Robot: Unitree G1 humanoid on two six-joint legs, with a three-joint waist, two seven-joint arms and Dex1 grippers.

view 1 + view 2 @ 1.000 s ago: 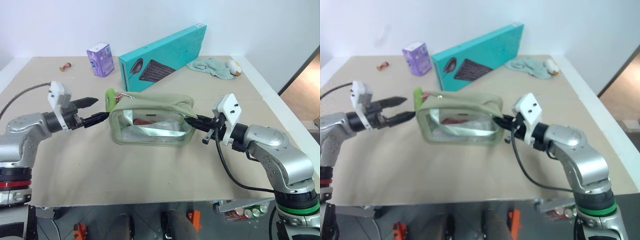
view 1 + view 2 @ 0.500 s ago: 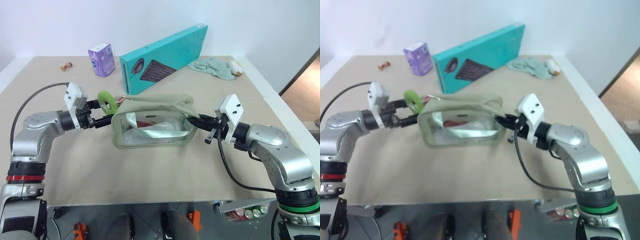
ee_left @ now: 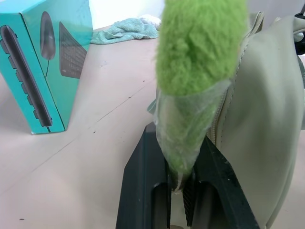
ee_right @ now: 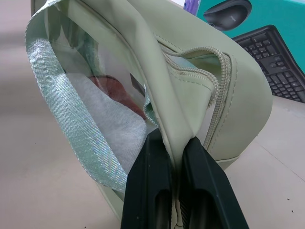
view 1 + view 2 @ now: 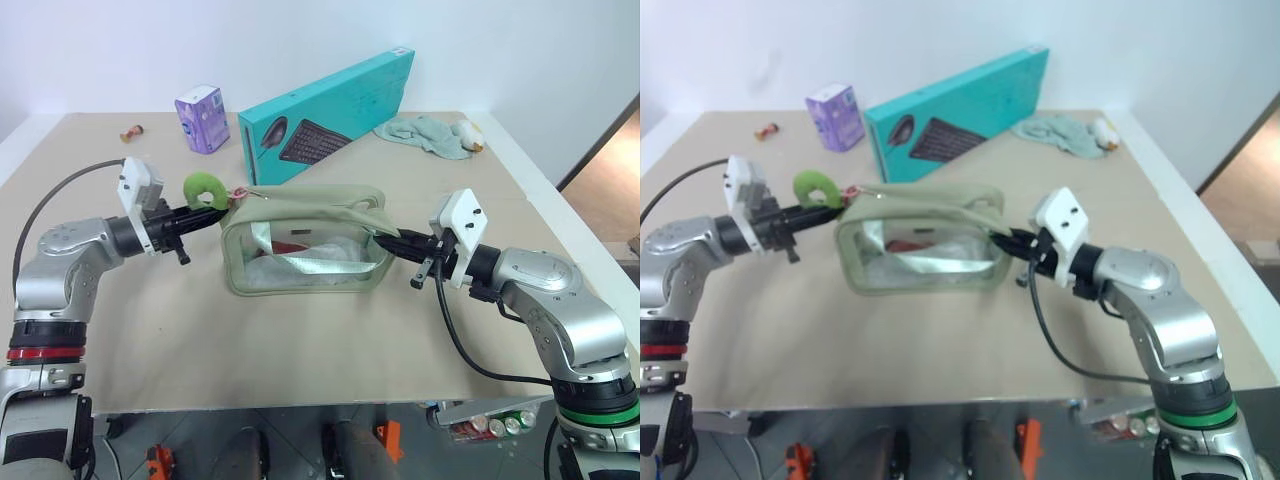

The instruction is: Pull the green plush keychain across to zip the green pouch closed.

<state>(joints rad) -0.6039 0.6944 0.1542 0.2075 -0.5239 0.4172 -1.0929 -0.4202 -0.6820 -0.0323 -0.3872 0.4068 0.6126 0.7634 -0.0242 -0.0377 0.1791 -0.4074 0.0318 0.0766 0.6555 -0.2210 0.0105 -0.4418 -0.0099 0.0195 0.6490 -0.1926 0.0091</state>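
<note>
Left gripper point(image 5: 205, 216) jaws clench the green plush keychain point(image 5: 204, 189); right gripper point(image 5: 385, 238) pinches the green pouch point(image 5: 305, 240); zipper unpulled.

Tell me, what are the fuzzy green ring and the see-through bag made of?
The green plush keychain looks like soft fuzzy plush; fluffy fibres show. The green pouch seems smooth matte fabric or faux leather with stitched seams, plus glossy clear plastic sides showing what is inside.

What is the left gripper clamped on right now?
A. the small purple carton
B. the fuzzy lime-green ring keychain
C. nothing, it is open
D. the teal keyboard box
B: the left gripper's black fingers pinch the fuzzy lime-green ring keychain beside the olive fabric pouch.
</note>
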